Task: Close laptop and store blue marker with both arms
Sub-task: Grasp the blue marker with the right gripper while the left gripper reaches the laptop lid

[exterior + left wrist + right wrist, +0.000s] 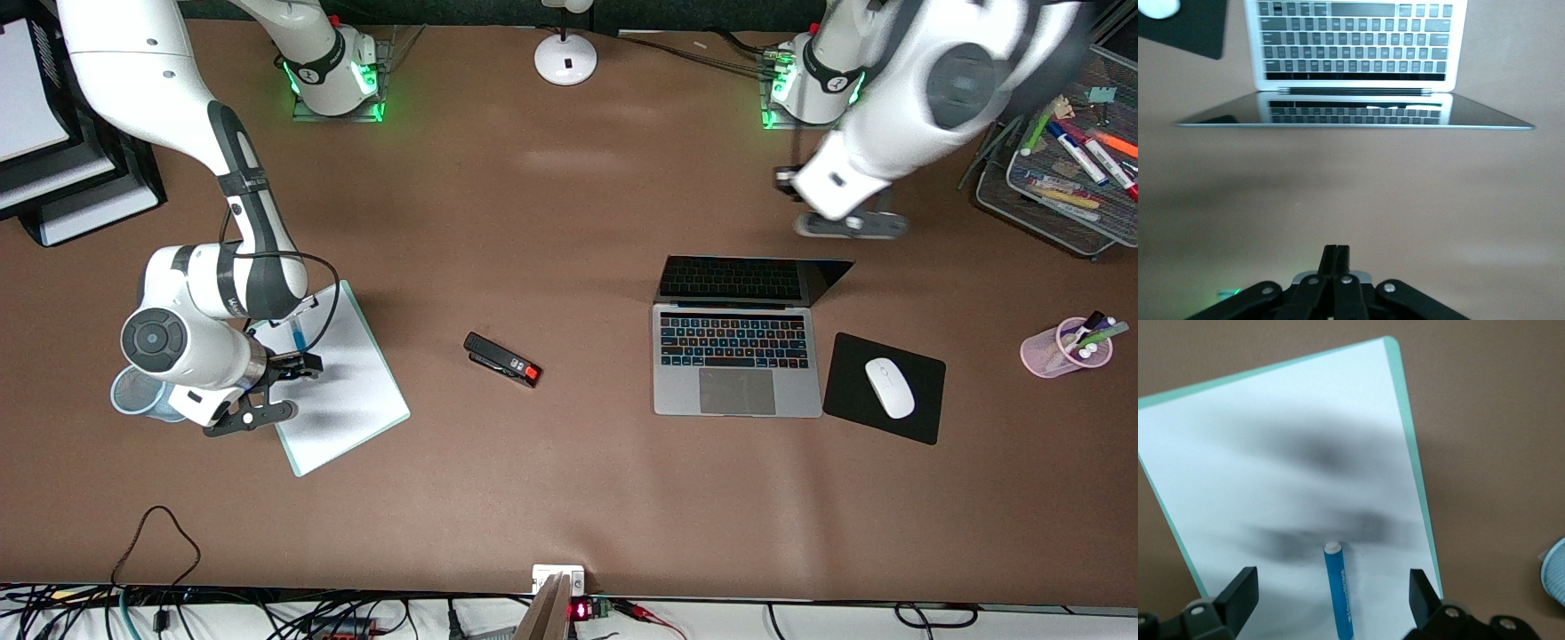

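The right gripper (1331, 600) has its fingers (1238, 595) spread wide, grasping nothing, with the blue marker (1337, 590) lying between them on the whiteboard (1291, 433). In the front view, at the left of the frame, that gripper (283, 384) hangs over the whiteboard (356, 391), and the marker (297, 333) shows as a thin blue line on the board's upper part, just under the arm's wrist. A mesh cup (133, 396) stands on the desk (569, 498) a clear gap away from the board's edge, toward the right arm's end, partly hidden by the arm.

The left gripper (1336, 257) has its fingers (1330, 260) clenched together with nothing between them, over bare desk (1351, 193). In the front view it (849, 224) sits in the upper right of the frame, above the laptop (736, 356) in the picture. The laptop is open, its screen (747, 280) tilted back toward the robots, keys facing up. In the left wrist view the screen (1351, 113) mirrors the keys.

Beside the laptop, toward the left arm's end, lies a mouse pad (925, 409) with a white mouse (890, 388) on it. A pink cup (1062, 348) of markers stands at the right edge of the frame, and a wire tray (1058, 209) of pens in the upper right corner. A stapler (502, 359) lies mid-frame between whiteboard and laptop.
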Robot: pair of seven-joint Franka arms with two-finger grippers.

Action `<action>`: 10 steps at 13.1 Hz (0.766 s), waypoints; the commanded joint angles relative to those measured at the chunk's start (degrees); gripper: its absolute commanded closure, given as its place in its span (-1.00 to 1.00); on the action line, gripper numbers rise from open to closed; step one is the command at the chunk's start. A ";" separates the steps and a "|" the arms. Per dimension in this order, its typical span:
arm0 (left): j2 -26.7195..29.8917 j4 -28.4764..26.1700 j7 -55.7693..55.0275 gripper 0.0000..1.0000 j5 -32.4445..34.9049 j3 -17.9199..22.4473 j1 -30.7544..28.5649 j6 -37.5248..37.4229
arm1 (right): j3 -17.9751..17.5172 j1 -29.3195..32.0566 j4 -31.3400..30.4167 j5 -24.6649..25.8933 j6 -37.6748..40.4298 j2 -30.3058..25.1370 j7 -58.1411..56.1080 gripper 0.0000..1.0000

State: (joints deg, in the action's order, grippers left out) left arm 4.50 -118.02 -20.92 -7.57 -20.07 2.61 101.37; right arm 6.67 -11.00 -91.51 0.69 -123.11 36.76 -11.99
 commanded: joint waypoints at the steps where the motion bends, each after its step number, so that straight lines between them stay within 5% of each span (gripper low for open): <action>1: 1.92 -8.52 -1.40 0.96 -0.43 -1.98 -0.68 11.60 | -0.17 0.62 -1.48 -2.52 -0.46 0.24 -7.58 -1.00; 4: -1.41 -12.32 -1.31 0.99 0.10 -2.42 -0.59 22.43 | -0.17 2.64 -2.62 -11.12 -0.46 1.20 -15.85 -1.00; 10: -6.95 -12.06 -0.78 1.00 10.29 -2.25 -1.20 33.16 | -0.08 2.91 -2.27 -10.98 -2.13 2.35 -17.45 -0.84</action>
State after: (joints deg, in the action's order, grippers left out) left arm -1.21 -130.78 -22.19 0.33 -22.07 2.07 131.95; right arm 6.78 -8.13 -93.61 -9.63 -123.83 38.77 -27.90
